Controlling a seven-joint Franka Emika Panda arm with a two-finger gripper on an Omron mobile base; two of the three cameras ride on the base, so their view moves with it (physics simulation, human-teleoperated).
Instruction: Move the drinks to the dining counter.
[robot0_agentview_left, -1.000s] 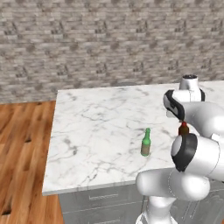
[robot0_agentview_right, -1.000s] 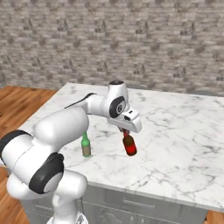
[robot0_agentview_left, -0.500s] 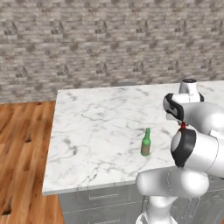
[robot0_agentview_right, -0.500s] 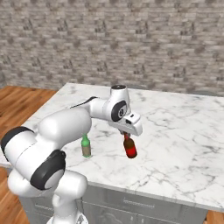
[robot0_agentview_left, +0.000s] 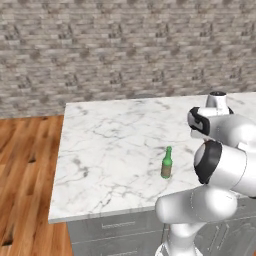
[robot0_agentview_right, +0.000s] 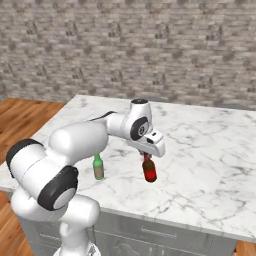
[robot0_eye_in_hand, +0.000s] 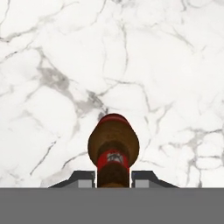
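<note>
The end effector (robot0_agentview_right: 146, 156) is clenched on the neck of the red-brown beer bottle (robot0_agentview_right: 149, 170) and is holding it above the marble tabletop (robot0_agentview_right: 210, 145), right of the green bottle (robot0_agentview_right: 98, 167). Lowering it seems the next step.

Green bottle (robot0_agentview_right: 98, 167) amid open marble (robot0_agentview_right: 210, 150)

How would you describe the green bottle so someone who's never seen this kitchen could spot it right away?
Look at the broad white marble counter in front of the brick wall. Near its front edge, beside the white robot arm, stands the small green bottle, upright and free. Its neighbour, the red-brown beer bottle, is stouter and clamped by the neck in the gripper.
</note>
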